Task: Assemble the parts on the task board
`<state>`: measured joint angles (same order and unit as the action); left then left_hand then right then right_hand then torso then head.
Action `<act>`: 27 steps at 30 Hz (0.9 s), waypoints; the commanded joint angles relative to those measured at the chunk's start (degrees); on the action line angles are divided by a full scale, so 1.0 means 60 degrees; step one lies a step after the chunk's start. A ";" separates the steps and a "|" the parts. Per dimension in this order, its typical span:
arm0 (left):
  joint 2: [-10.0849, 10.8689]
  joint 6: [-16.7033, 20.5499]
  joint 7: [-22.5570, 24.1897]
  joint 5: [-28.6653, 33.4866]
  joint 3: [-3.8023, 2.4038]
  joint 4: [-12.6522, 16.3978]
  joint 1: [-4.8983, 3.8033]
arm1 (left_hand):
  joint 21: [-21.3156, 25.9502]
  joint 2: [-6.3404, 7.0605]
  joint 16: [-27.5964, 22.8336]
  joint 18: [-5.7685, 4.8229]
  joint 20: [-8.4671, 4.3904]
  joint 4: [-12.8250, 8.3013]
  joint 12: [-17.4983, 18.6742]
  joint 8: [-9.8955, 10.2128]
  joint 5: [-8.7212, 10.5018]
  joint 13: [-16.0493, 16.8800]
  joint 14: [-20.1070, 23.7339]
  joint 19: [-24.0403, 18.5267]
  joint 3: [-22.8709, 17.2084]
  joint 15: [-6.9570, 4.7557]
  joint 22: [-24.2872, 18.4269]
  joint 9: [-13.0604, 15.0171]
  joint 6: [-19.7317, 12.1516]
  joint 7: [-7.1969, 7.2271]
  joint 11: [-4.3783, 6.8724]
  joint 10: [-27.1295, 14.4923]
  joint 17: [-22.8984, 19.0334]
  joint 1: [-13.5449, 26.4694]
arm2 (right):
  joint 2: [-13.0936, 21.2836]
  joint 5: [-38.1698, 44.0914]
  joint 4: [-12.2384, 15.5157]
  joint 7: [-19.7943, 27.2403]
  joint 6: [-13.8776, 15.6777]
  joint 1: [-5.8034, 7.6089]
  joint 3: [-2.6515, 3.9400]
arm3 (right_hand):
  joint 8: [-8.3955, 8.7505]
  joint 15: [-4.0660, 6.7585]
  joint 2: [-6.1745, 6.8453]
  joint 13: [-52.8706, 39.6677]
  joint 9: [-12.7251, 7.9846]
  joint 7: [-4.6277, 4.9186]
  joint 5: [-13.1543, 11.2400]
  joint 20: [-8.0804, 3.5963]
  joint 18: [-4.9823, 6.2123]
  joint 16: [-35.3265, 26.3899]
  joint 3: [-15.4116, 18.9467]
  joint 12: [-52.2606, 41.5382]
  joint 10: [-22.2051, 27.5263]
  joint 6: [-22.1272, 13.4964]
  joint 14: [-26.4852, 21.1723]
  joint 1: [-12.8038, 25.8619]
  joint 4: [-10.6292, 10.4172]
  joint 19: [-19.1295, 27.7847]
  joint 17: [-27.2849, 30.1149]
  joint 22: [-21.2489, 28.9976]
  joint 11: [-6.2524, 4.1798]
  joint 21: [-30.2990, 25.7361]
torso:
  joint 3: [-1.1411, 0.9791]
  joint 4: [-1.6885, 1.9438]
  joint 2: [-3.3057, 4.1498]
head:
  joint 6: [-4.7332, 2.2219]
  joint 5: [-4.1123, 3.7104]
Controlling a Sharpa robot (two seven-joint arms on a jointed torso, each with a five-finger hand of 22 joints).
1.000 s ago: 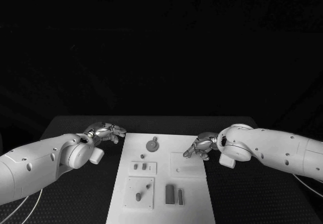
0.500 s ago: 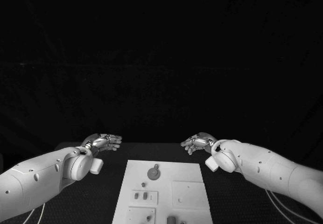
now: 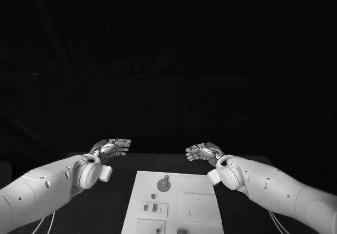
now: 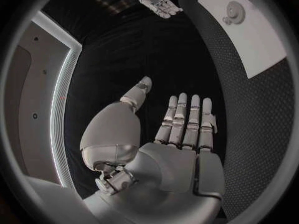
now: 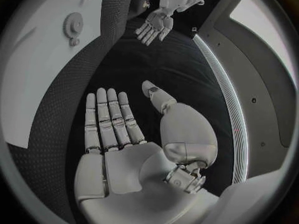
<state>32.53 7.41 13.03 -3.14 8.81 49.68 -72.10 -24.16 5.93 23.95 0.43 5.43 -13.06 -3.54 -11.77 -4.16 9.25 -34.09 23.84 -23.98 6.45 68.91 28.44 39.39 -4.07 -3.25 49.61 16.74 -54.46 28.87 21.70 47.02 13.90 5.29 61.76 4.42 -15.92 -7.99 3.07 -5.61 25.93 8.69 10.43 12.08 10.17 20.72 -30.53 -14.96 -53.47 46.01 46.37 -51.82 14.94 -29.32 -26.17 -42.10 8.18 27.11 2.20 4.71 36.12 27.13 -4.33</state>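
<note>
Now both your hands hang over the far edge of the table, beyond the far edge of the board, and each one holds nothing. The left hand has its fingers straight and side by side, with the thumb held apart; the right hand is the same.

On the board, a round gear lies flat near the far edge, and a small pin is just beside it toward that edge. Nearer to you, two short parts stand in an oblong block, side by side. Their long axes seem to run from the near edge to the far edge, but they are too small to be sure. The gear has no long axis.

These pictures fit hands lifted away between two steps, or hands resting when the work is over; I cannot tell which. If you reach again, come down from above the part, and keep the fingers apart until they are around it.
</note>
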 commanded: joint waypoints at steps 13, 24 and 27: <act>0.0212 0.0397 0.0325 0.0051 -0.0135 0.0677 0.0220 | 0.4027 -0.0988 -0.3992 -0.0071 -0.0904 0.2177 0.0590 0.1962 0.0694 -0.1542 0.5682 -0.3974 0.3997 -0.1075 -1.1485 -0.4740 -0.6566 0.0679 0.0541 -0.8269 -0.2790 0.9077 | 0.0311 -0.0416 0.0759 0.0365 0.0698 -0.0027 -0.0019 | 0.2654 0.1331 -0.0512 0.0935 -0.4322 -0.1448 -0.1739 -0.2014 -0.1695 -0.3453 0.5088 0.2494 0.8911 -0.7668 -0.7729 0.8637 -0.2491 0.4887 0.4361 0.7017 -0.1364 -0.4518 | -0.0120 -0.0207 -0.0236 | 0.0394 0.0209; 0.1070 0.3100 0.1492 0.0274 -0.0765 0.3530 0.1056 | 0.4027 -0.0988 -0.3992 -0.0071 -0.0904 0.2177 0.0590 0.1962 0.0694 -0.1542 0.5682 -0.3974 0.3997 -0.1075 -1.1485 -0.4740 -0.6566 0.0679 0.0541 -0.8269 -0.2790 0.9077 | 0.1348 -0.1843 0.3612 0.1384 0.3272 -0.0134 -0.0339 | 0.2654 0.1331 -0.0512 0.0935 -0.4322 -0.1448 -0.1739 -0.2014 -0.1695 -0.3453 0.5088 0.2494 0.8911 -0.7668 -0.7729 0.8637 -0.2491 0.4887 0.4361 0.7017 -0.1364 -0.4518 | -0.0359 -0.0767 -0.0806 | 0.1184 0.0706; 0.1382 0.4084 0.1916 0.0355 -0.0994 0.4567 0.1360 | 0.4027 -0.0988 -0.3992 -0.0071 -0.0904 0.2177 0.0590 0.1962 0.0694 -0.1542 0.5682 -0.3974 0.3997 -0.1075 -1.1485 -0.4740 -0.6566 0.0679 0.0541 -0.8269 -0.2790 0.9077 | 0.1727 -0.2366 0.4656 0.1756 0.4214 -0.0173 -0.0456 | 0.2654 0.1331 -0.0512 0.0935 -0.4322 -0.1448 -0.1739 -0.2014 -0.1695 -0.3453 0.5088 0.2494 0.8911 -0.7668 -0.7729 0.8637 -0.2491 0.4887 0.4361 0.7017 -0.1364 -0.4518 | -0.0366 -0.0785 -0.0824 | 0.1209 0.0721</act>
<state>40.44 22.27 19.13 -2.08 2.97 75.41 -64.32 -0.77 0.15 0.80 0.45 0.21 -0.26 -0.39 -0.62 -0.49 0.26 -1.26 1.02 -0.92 0.03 4.24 0.83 1.38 -0.26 0.06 1.64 0.48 -1.95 38.86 12.75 73.24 19.65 21.69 60.86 1.74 -0.21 0.00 0.05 -0.13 0.16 -0.01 0.20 -0.02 0.79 0.20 -0.25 -0.20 -0.29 0.26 0.29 -0.38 0.01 -0.27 -0.20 -0.22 0.07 0.20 0.21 0.53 31.70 34.10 -0.15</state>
